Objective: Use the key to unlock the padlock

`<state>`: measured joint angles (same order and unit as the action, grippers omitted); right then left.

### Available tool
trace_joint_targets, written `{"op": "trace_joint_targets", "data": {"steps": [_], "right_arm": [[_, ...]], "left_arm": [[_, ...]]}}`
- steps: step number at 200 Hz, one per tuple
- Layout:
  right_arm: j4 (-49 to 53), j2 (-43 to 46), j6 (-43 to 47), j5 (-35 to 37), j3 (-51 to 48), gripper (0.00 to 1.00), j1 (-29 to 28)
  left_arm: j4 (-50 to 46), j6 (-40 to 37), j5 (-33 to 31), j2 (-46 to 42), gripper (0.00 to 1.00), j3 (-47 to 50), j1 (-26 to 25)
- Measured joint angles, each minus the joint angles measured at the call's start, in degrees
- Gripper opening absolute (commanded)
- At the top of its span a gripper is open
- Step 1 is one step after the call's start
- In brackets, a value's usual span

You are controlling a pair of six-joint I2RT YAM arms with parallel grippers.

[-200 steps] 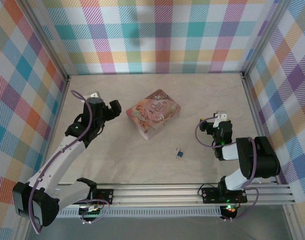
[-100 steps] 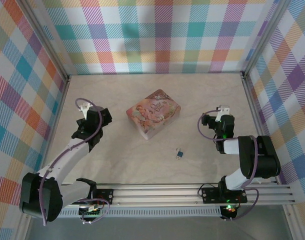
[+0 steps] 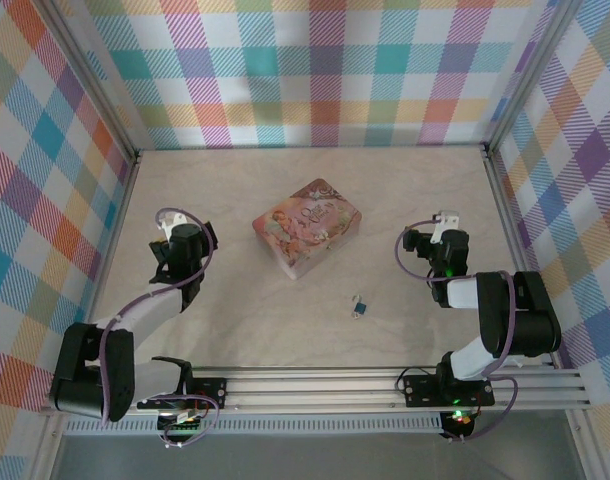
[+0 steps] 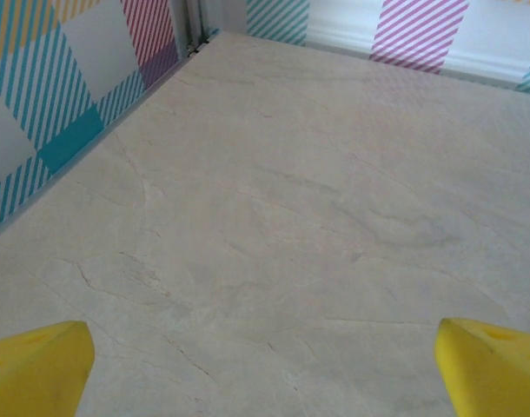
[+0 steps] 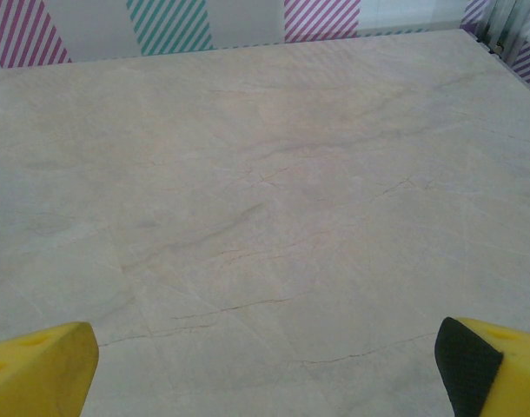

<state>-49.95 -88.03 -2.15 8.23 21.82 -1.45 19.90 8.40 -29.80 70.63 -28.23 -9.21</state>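
White-and-black arms (image 3: 477,348) carry purple cables (image 3: 399,262), with yellow pincer fingers (image 4: 37,369).

**A:** How's the light?
**B:** Bright, even, from overhead. The pale marbled bench (image 3: 405,190) has no glare, and shadows are faint and soft around the pink illustrated tin box (image 3: 307,228).
**A:** Sharpness?
**B:** The top view is crisp. The wrist views are softer, with the yellow fingers (image 4: 35,365) blurred at the near edge.

Open table (image 3: 245,320) surrounds the padlock (image 3: 359,308); the tin box (image 3: 307,226) (well behind it) blocks the middle.
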Motion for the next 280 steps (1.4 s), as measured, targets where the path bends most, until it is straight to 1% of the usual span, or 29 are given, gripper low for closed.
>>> {"op": "trace_joint_targets", "data": {"steps": [37, 77, 105, 132, 192, 259, 280], "right_arm": [[0.0, 0.0, 0.0, 0.0, 0.0, 1.0, 0.0], [0.0, 0.0, 0.0, 0.0, 0.0, 1.0, 0.0], [0.0, 0.0, 0.0, 0.0, 0.0, 1.0, 0.0], [0.0, 0.0, 0.0, 0.0, 0.0, 1.0, 0.0], [0.1, 0.0, 0.0, 0.0, 0.0, 1.0, 0.0], [0.1, 0.0, 0.0, 0.0, 0.0, 1.0, 0.0], [0.5, 0.0, 0.1, -1.2, 0.0, 1.0, 0.0]], "left_arm": [[7.5, -3.3, 2.6, 2.2, 1.0, 2.9, 0.4], [14.8, -5.8, 5.0, 7.3, 1.0, 4.2, 0.5], [23.3, -7.0, 7.2, 12.7, 1.0, 7.2, 0.5], [28.0, -8.3, 10.1, 17.9, 1.0, 8.8, 0.6], [27.9, -8.0, 13.9, 18.9, 1.0, 5.9, 3.7], [27.8, -8.0, 14.4, 18.9, 1.0, 5.9, 3.7], [27.8, -8.0, 14.4, 18.9, 1.0, 5.9, 3.7]]}}
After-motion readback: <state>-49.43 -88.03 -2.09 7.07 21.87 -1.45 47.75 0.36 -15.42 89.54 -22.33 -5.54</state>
